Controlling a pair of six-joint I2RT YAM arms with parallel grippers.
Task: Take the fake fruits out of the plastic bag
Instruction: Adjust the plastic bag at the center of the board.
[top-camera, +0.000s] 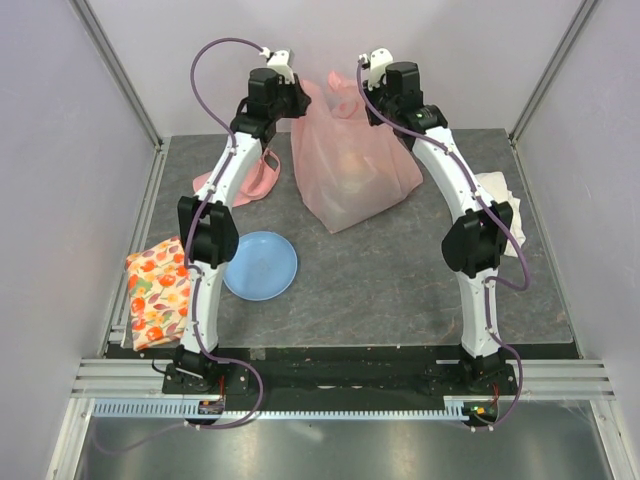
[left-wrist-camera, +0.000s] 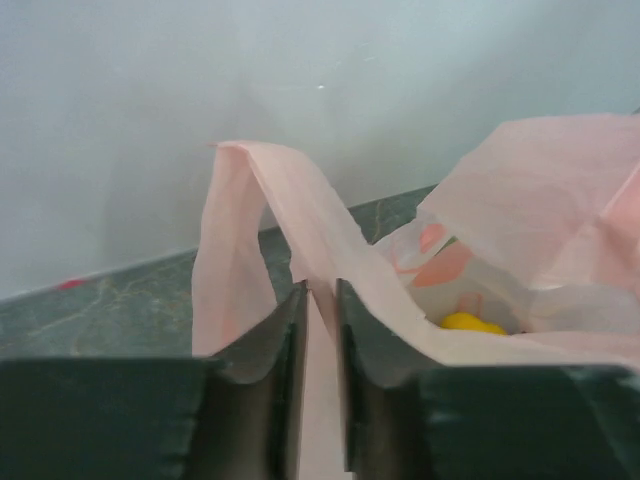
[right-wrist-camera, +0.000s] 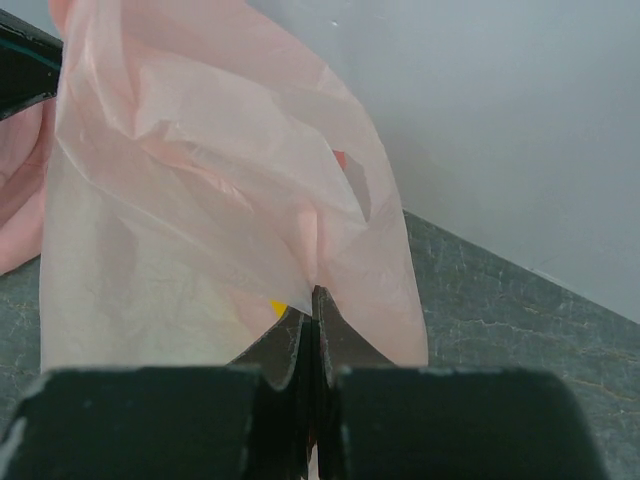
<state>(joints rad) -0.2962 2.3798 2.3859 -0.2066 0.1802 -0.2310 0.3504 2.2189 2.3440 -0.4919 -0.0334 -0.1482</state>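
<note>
Both clamped on a translucent pink plastic bag (top-camera: 350, 175), left gripper (left-wrist-camera: 320, 292) on its handle loop, right gripper (right-wrist-camera: 312, 300) on its film, yellow plastic fruit (left-wrist-camera: 470, 322) inside.

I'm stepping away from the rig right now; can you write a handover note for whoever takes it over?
Left gripper: jaws narrow around a handle loop of the plastic bag; firm grip unclear.
Right gripper: shut on the bag's upper edge.
Bag stands at the table's far middle, fake fruits inside; a yellow one shows through the mouth.
Done: bag reached.
To do: open it, take every fruit out.
</note>
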